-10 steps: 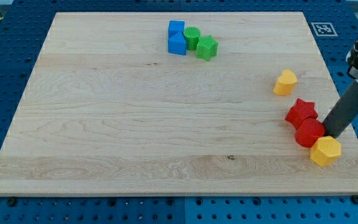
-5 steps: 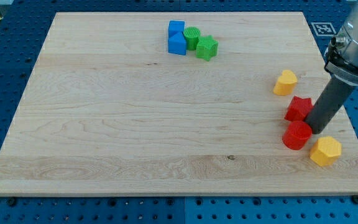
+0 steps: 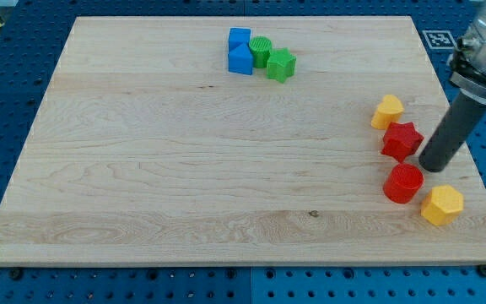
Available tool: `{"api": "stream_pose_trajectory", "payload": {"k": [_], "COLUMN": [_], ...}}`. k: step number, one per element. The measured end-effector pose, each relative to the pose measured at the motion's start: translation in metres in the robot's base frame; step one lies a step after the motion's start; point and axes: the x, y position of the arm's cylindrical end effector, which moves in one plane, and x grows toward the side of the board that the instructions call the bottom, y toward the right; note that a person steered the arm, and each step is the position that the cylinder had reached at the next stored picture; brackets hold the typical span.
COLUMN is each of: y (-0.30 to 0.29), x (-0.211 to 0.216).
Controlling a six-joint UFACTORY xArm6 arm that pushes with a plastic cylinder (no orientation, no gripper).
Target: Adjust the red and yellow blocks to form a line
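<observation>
My tip (image 3: 433, 166) rests on the board at the view's right, just right of the red star block (image 3: 402, 140) and above-right of the red cylinder block (image 3: 404, 183). A yellow heart-like block (image 3: 386, 111) sits just above-left of the red star, nearly touching it. A yellow hexagonal block (image 3: 442, 205) lies below-right of the red cylinder, close to the board's bottom-right corner. The four blocks run in a rough line from upper left to lower right.
Two blue blocks (image 3: 240, 51), a green cylinder block (image 3: 261, 51) and a green star block (image 3: 281, 64) cluster near the view's top centre. The wooden board (image 3: 184, 169) lies on a blue perforated table. A marker tag (image 3: 438, 39) sits at the top right.
My tip moved up the view along the right side. The red star shifted up and left toward the yellow heart-like block; the red cylinder shifted left, away from the yellow hexagonal block.
</observation>
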Motion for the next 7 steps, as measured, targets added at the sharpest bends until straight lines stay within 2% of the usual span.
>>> {"api": "stream_pose_trajectory", "payload": {"k": [2,7], "y": [0.011,-0.007], "x": [0.045,0.064]}}
